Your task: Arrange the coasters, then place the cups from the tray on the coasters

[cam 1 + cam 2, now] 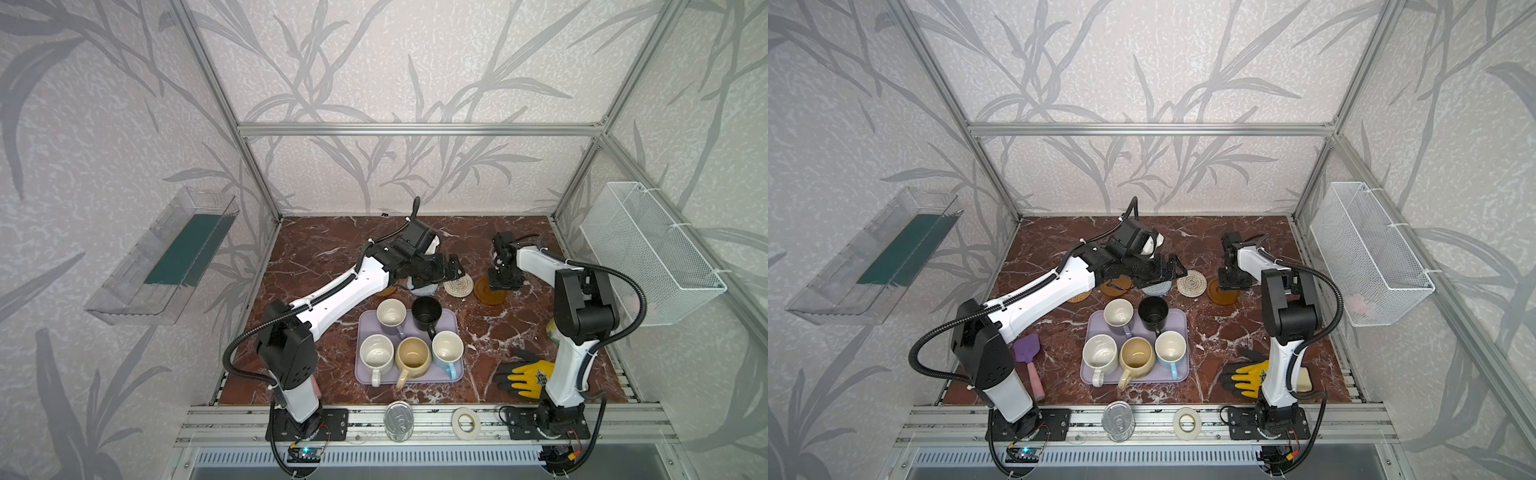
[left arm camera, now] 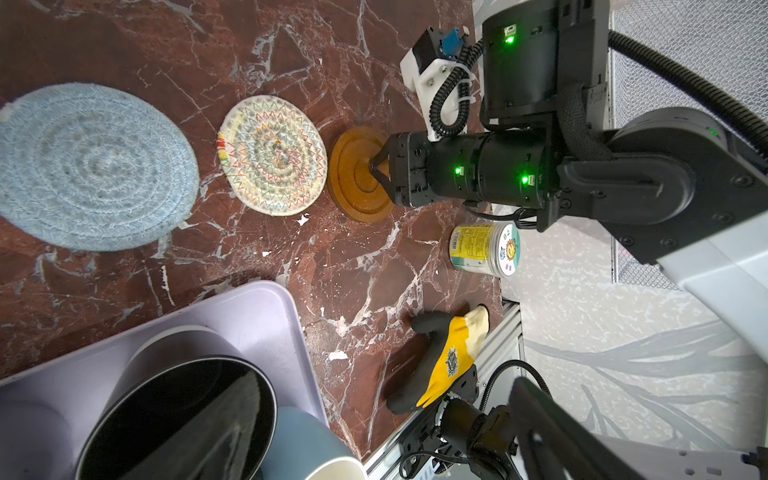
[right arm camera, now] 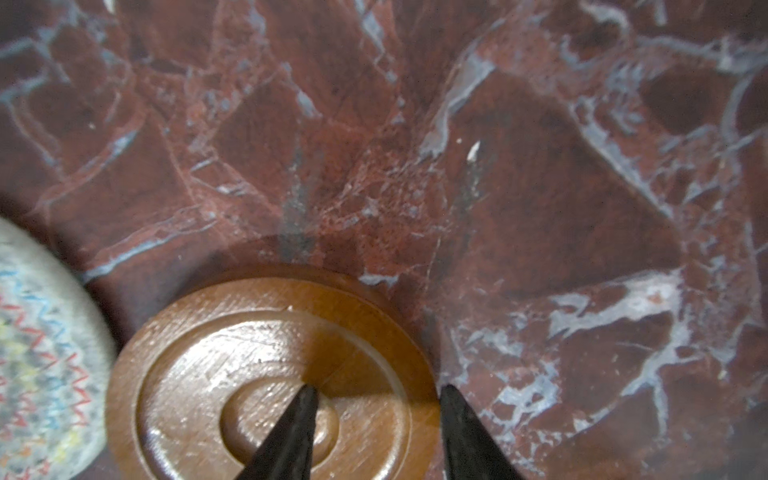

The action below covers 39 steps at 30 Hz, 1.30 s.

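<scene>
Five cups stand on the lavender tray point(image 1: 432, 380): lavender point(image 1: 391, 312), black point(image 1: 427, 312), speckled white point(image 1: 376, 353), beige-yellow point(image 1: 412, 355), light blue point(image 1: 447, 348). Behind the tray lie the coasters: rattan point(image 1: 1079, 297), brown wooden point(image 1: 1117, 284), grey-blue braided point(image 2: 91, 166), cream braided point(image 2: 272, 156) and a second brown wooden one point(image 3: 266, 374). My right gripper point(image 3: 378, 390) points down at that last coaster, half open. One fingertip is over its centre hollow, the other just outside its rim. My left gripper point(image 1: 455, 266) hovers open and empty over the grey-blue coaster.
A tin with a green-yellow label point(image 2: 484, 249) and a yellow-black glove point(image 1: 525, 376) lie at the right. A purple scoop point(image 1: 1027, 349) lies front left. A silver can lid point(image 1: 399, 419) and a white tape roll point(image 1: 466, 423) sit on the front rail. A wire basket point(image 1: 652, 253) hangs on the right wall.
</scene>
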Available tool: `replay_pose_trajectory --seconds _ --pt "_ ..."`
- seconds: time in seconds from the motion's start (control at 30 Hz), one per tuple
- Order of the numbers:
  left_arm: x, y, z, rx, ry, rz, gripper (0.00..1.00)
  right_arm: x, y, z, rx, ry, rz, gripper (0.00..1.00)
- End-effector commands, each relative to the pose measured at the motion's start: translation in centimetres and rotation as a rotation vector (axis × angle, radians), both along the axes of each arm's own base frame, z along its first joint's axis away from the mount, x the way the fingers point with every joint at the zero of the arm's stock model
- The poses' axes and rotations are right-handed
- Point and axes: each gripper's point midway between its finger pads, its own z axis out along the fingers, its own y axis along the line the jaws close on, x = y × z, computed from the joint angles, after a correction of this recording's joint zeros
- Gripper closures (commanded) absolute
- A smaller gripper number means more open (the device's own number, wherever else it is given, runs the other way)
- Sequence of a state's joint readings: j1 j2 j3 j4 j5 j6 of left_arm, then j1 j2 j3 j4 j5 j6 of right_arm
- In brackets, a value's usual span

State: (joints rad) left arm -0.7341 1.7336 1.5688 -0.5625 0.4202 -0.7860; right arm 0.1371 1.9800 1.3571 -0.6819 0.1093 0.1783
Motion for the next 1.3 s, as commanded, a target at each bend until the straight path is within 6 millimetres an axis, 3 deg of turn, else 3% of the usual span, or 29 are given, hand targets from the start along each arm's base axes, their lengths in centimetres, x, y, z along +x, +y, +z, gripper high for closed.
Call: replay_pose_trajectory --seconds 0.0,0.47,0.8,1.03,1.27 --pt "-0.2 0.3 0.5 -0.006 -0.016 0.009 0.04 -0.1 -1.2 -1.3 -0.057 0.044 -0.003 0.53" --pt "-0.3 0.6 0.9 -0.012 -0.027 0.016 0.03 1.8 -2.9 -0.6 -0.146 0.047 -0.005 0.54" --pt "-0.3 0.6 1.1 -0.017 -0.030 0.021 0.03 2.2 -2.9 -0.4 -0.134 0.047 -0.004 0.53" --pt "-0.3 0.5 1.1 -0.022 -0.029 0.024 0.03 1.5 -2.4 0.0 -0.104 0.038 -0.002 0.52" --pt "-0.2 0.6 1.6 -0.019 -0.038 0.023 0.03 2.0 -2.0 1.3 -0.078 0.012 0.013 0.48"
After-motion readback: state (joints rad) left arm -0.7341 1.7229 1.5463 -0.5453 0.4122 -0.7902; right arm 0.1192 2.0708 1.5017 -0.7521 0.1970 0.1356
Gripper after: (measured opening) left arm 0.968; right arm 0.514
